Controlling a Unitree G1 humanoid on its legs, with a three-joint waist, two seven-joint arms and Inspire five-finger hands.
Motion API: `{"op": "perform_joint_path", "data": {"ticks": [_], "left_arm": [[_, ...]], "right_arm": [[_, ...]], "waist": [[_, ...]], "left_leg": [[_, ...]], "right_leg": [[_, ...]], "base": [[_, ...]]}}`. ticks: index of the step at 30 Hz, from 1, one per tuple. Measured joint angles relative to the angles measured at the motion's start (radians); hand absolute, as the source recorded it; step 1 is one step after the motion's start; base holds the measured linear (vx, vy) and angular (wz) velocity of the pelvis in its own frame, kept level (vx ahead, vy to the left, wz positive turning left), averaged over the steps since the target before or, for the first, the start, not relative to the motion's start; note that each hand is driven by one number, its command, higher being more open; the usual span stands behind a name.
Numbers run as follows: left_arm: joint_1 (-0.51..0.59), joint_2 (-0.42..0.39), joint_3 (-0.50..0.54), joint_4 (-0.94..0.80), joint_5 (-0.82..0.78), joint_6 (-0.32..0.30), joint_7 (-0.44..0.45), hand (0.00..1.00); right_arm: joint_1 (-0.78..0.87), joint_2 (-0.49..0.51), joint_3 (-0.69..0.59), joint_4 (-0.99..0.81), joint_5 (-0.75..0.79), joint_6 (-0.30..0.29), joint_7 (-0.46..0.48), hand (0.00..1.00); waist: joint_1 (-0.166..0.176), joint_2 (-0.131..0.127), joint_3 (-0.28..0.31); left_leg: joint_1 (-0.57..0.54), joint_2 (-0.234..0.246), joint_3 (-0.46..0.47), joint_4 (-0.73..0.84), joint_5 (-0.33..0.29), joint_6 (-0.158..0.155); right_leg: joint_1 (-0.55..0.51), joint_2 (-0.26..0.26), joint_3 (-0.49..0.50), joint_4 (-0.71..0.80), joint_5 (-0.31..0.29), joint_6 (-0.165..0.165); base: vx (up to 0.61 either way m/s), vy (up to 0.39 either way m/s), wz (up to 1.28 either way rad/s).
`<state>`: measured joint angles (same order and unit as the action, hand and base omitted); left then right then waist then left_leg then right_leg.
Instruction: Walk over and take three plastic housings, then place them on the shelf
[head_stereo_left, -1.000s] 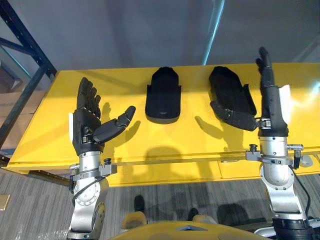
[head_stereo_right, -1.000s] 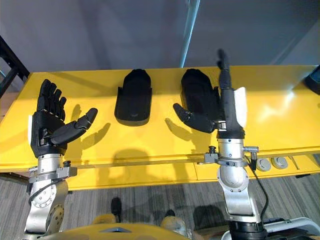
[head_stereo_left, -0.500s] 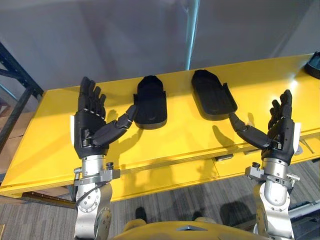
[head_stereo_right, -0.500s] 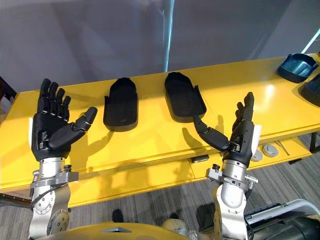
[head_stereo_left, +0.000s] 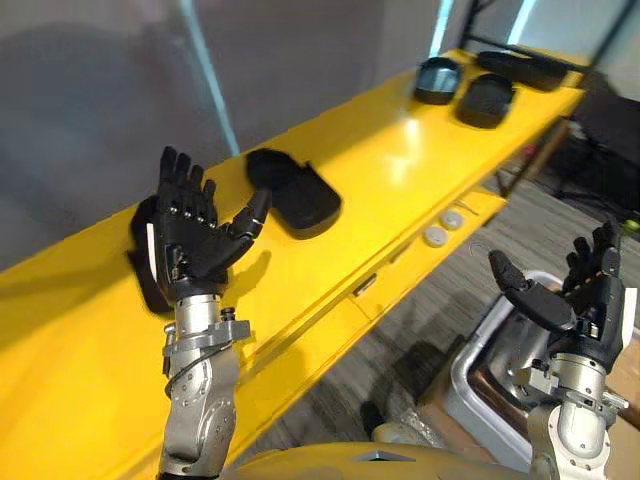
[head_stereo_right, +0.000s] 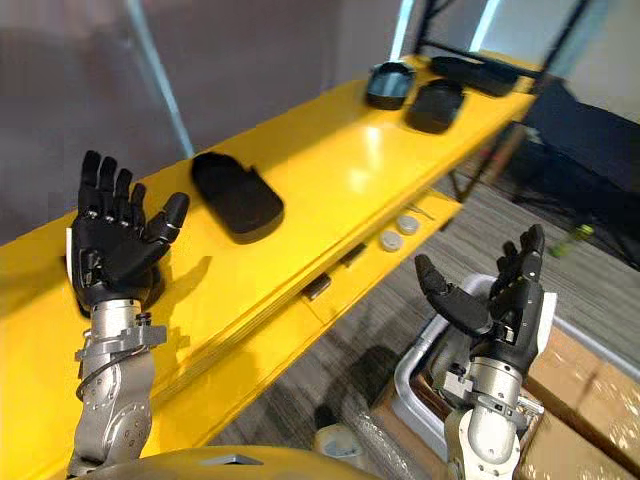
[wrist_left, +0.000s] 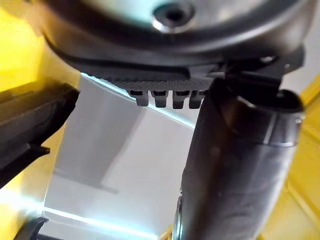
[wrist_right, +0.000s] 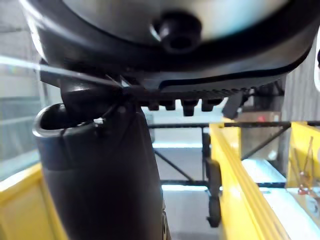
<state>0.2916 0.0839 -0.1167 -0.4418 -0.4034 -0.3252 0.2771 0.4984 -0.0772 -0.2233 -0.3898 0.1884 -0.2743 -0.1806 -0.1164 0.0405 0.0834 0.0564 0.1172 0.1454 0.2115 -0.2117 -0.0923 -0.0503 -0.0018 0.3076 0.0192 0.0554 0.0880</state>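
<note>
Left eye view: the left hand (head_stereo_left: 190, 245) is up, fingers spread and empty, over the yellow tabletop (head_stereo_left: 400, 150), a plastic housing (head_stereo_left: 300, 195) lying just beyond it. Right eye view: the right hand (head_stereo_right: 505, 300), open and empty too, hangs off the tabletop's edge; further housings (head_stereo_right: 435, 103) sit far along

shelf (head_stereo_left: 395, 175) was glossy yellow. housing (head_stereo_left: 300, 200) at 11 o'clock and far housings (head_stereo_left: 485, 100) at 2 o'clock were black. left hand (head_stereo_left: 190, 240) and right hand (head_stereo_left: 588, 305) black. floor (head_stereo_left: 440, 300) at 4 o'clock grey, finely striped.
</note>
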Motion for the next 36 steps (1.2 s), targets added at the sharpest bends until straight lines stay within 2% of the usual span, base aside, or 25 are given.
{"op": "perform_joint_path", "data": {"ticks": [3, 7, 10, 13, 14, 15, 16, 17, 18, 20, 21, 22, 23, 24, 25, 26, 27, 28, 29, 30, 31, 32, 34, 35, 36], "left_arm": [[0.027, -0.008, -0.003, -0.001, 0.057, 0.0, -0.02, 1.0], [0.031, -0.008, -0.009, -0.014, 0.102, -0.001, -0.038, 1.0], [0.021, -0.007, -0.022, -0.061, 0.109, -0.009, -0.035, 1.0], [0.019, -0.007, -0.028, -0.083, 0.109, -0.036, -0.037, 1.0], [0.02, -0.006, -0.026, -0.084, 0.109, -0.044, -0.036, 1.0], [0.018, -0.005, -0.022, -0.083, 0.109, -0.043, -0.031, 1.0], [0.016, -0.009, -0.004, -0.076, 0.111, -0.044, -0.025, 1.0], [0.016, -0.006, 0.026, -0.061, 0.11, -0.042, -0.017, 1.0], [0.017, -0.007, 0.042, -0.055, 0.109, -0.04, -0.017, 1.0], [0.018, -0.013, 0.086, -0.039, 0.09, -0.04, -0.019, 1.0], [0.018, -0.015, 0.096, -0.034, 0.076, -0.04, -0.021, 1.0], [0.019, -0.022, 0.113, -0.026, 0.036, -0.041, -0.029, 1.0], [0.019, -0.022, 0.113, -0.026, 0.036, -0.041, -0.029, 1.0], [0.025, -0.041, 0.136, -0.011, -0.055, -0.041, -0.064, 1.0], [0.039, -0.045, 0.152, -0.003, -0.095, -0.041, -0.078, 1.0], [0.039, -0.044, 0.158, 0.009, -0.11, -0.042, -0.088, 1.0], [0.049, -0.051, 0.152, 0.039, -0.138, -0.038, -0.108, 1.0], [0.065, -0.052, 0.129, 0.043, -0.155, -0.031, -0.126, 1.0], [0.065, -0.054, 0.115, 0.043, -0.166, -0.023, -0.14, 1.0], [0.063, -0.067, 0.093, 0.043, -0.186, -0.012, -0.165, 1.0], [0.064, -0.083, 0.074, 0.042, -0.19, 0.006, -0.184, 1.0], [0.066, -0.086, 0.065, 0.041, -0.195, 0.011, -0.194, 1.0], [0.075, -0.087, 0.041, 0.041, -0.214, 0.039, -0.238, 1.0], [0.085, -0.085, 0.03, 0.041, -0.212, 0.041, -0.258, 1.0], [0.091, -0.082, 0.022, 0.038, -0.212, 0.04, -0.268, 1.0]], "right_arm": [[0.0, 0.008, 0.063, 0.022, 0.026, -0.018, 0.001, 1.0], [0.006, 0.046, 0.176, 0.069, 0.075, -0.025, 0.007, 1.0], [0.038, 0.082, 0.239, 0.075, 0.056, -0.026, 0.027, 1.0], [0.048, 0.096, 0.264, 0.074, 0.064, -0.048, 0.04, 1.0], [0.04, 0.095, 0.27, 0.074, 0.074, -0.06, 0.044, 1.0], [0.014, 0.09, 0.273, 0.074, 0.085, -0.067, 0.046, 1.0], [-0.047, 0.077, 0.29, 0.082, 0.103, -0.075, 0.046, 1.0], [-0.131, 0.049, 0.319, 0.116, 0.101, -0.09, 0.045, 1.0], [-0.18, 0.031, 0.335, 0.141, 0.099, -0.094, 0.044, 1.0], [-0.351, -0.028, 0.416, 0.29, 0.081, -0.109, 0.014, 1.0], [-0.379, -0.029, 0.436, 0.333, 0.061, -0.109, -0.001, 1.0], [-0.42, -0.021, 0.471, 0.404, 0.028, -0.108, -0.021, 1.0], [-0.42, -0.021, 0.471, 0.404, 0.028, -0.108, -0.021, 1.0], [-0.418, 0.004, 0.494, 0.434, -0.02, -0.101, -0.037, 1.0], [-0.396, 0.016, 0.498, 0.43, -0.027, -0.1, -0.037, 1.0], [-0.385, 0.019, 0.494, 0.426, -0.028, -0.094, -0.038, 1.0], [-0.358, 0.013, 0.473, 0.419, -0.029, -0.061, -0.046, 1.0], [-0.332, -0.003, 0.433, 0.416, -0.041, -0.033, -0.048, 1.0], [-0.317, -0.008, 0.409, 0.411, -0.058, -0.022, -0.045, 1.0], [-0.291, -0.018, 0.355, 0.401, -0.063, 0.0, -0.042, 1.0], [-0.253, -0.028, 0.303, 0.381, -0.062, 0.015, -0.041, 1.0], [-0.228, -0.032, 0.284, 0.365, -0.063, 0.018, -0.039, 1.0], [-0.127, -0.047, 0.235, 0.288, -0.065, 0.023, -0.02, 1.0], [-0.092, -0.056, 0.216, 0.254, -0.064, 0.023, -0.002, 1.0], [-0.081, -0.064, 0.2, 0.231, -0.061, 0.022, 0.014, 1.0]], "waist": [[0.003, 0.014, 0.0], [0.033, -0.01, 0.02], [0.034, -0.008, 0.048], [0.038, -0.021, 0.083], [0.047, -0.033, 0.094], [0.055, -0.033, 0.107], [0.066, -0.016, 0.123], [0.07, -0.021, 0.123], [0.076, -0.021, 0.123], [0.11, -0.014, 0.122], [0.122, -0.015, 0.121], [0.147, -0.016, 0.12], [0.147, -0.016, 0.12], [0.173, -0.025, 0.116], [0.174, -0.045, 0.106], [0.172, -0.049, 0.104], [0.171, -0.034, 0.099], [0.165, -0.028, 0.095], [0.159, -0.026, 0.094], [0.131, -0.018, 0.093], [0.098, -0.009, 0.093], [0.083, -0.008, 0.093], [0.041, -0.007, 0.095], [0.037, -0.018, 0.099], [0.04, -0.01, 0.093]], "left_leg": [[-0.011, 0.002, 0.004, 0.047, -0.034, 0.007], [-0.017, -0.003, 0.005, 0.078, -0.051, 0.017], [-0.039, -0.004, -0.011, 0.137, -0.068, 0.03], [-0.031, -0.018, 0.013, 0.168, -0.078, 0.044], [-0.026, -0.023, 0.044, 0.177, -0.082, 0.052], [-0.022, -0.018, 0.072, 0.179, -0.078, 0.06], [-0.028, 0.008, 0.126, 0.158, -0.055, 0.077], [-0.028, 0.017, 0.178, 0.126, -0.023, 0.082], [-0.021, 0.023, 0.199, 0.106, -0.005, 0.082], [-0.016, 0.07, 0.266, 0.076, 0.046, 0.071], [-0.022, 0.086, 0.28, 0.082, 0.052, 0.066], [-0.042, 0.121, 0.298, 0.104, 0.061, 0.054], [-0.042, 0.121, 0.298, 0.104, 0.061, 0.054], [-0.093, 0.166, 0.307, 0.138, 0.082, 0.02], [-0.133, 0.195, 0.312, 0.162, 0.1, -0.008], [-0.155, 0.204, 0.307, 0.175, 0.11, -0.025], [-0.166, 0.233, 0.284, 0.141, 0.148, -0.038], [-0.149, 0.251, 0.271, 0.081, 0.192, -0.056], [-0.146, 0.262, 0.27, 0.063, 0.212, -0.067], [-0.147, 0.286, 0.266, 0.04, 0.246, -0.071], [-0.147, 0.314, 0.255, 0.031, 0.283, -0.061], [-0.147, 0.324, 0.248, 0.032, 0.301, -0.05], [-0.14, 0.342, 0.2, 0.05, 0.366, -0.009], [-0.114, 0.313, 0.146, 0.048, 0.342, -0.031], [-0.095, 0.273, 0.1, 0.048, 0.298, -0.037]], "right_leg": [[-0.005, 0.005, 0.022, -0.001, 0.013, 0.014], [-0.015, 0.001, 0.022, 0.037, -0.002, 0.014], [-0.079, 0.005, -0.022, 0.19, -0.036, 0.018], [-0.087, -0.004, -0.049, 0.228, -0.034, 0.021], [-0.09, -0.013, -0.09, 0.215, -0.012, 0.034], [-0.086, -0.011, -0.11, 0.175, 0.04, 0.043], [-0.089, -0.025, -0.18, 0.153, 0.071, 0.036], [-0.142, -0.053, -0.309, 0.357, -0.045, -0.042], [-0.155, -0.075, -0.369, 0.455, -0.097, -0.068], [-0.112, -0.19, -0.536, 0.686, -0.189, -0.119], [-0.087, -0.225, -0.556, 0.711, -0.198, -0.121], [-0.037, -0.294, -0.575, 0.725, -0.197, -0.121], [-0.037, -0.294, -0.575, 0.725, -0.197, -0.121], [0.026, -0.385, -0.568, 0.659, -0.169, -0.092], [0.056, -0.411, -0.541, 0.538, -0.079, -0.09], [0.062, -0.397, -0.515, 0.485, -0.069, -0.029], [0.077, -0.342, -0.503, 0.401, -0.126, 0.05], [0.105, -0.304, -0.505, 0.31, -0.163, 0.106], [0.116, -0.287, -0.512, 0.271, -0.179, 0.12], [0.131, -0.253, -0.531, 0.214, -0.197, 0.125], [0.143, -0.219, -0.536, 0.177, -0.202, 0.117], [0.148, -0.206, -0.536, 0.164, -0.204, 0.112], [0.15, -0.179, -0.51, 0.151, -0.209, 0.088], [0.137, -0.184, -0.465, 0.151, -0.208, 0.078], [0.114, -0.192, -0.431, 0.151, -0.208, 0.069]], "base": [[0.03, 0.085, -0.38], [-0.02, 0.068, 0.01], [-0.05, 0.037, 0.12], [-0.12, 0.025, -0.26], [-0.2, 0.02, -0.68], [-0.31, -0.018, -1.02], [-0.35, -0.045, -1.11], [-0.3, -0.039, -1.03], [-0.23, -0.019, -0.98], [-0.19, -0.091, -0.9], [-0.16, -0.191, -0.83], [-0.13, -0.216, -0.51], [-0.16, -0.376, -0.64], [-0.15, -0.404, -0.55], [-0.18, -0.531, -0.66], [-0.17, -0.49, -0.62], [-0.2, -0.588, -0.8], [-0.14, -0.485, -0.84], [-0.11, -0.439, -0.67], [-0.09, -0.368, -0.38], [-0.09, -0.329, -0.31], [-0.09, -0.258, -0.33], [-0.11, -0.201, -0.55], [-0.11, -0.086, -0.99], [-0.11, 0.009, -1.19]]}}
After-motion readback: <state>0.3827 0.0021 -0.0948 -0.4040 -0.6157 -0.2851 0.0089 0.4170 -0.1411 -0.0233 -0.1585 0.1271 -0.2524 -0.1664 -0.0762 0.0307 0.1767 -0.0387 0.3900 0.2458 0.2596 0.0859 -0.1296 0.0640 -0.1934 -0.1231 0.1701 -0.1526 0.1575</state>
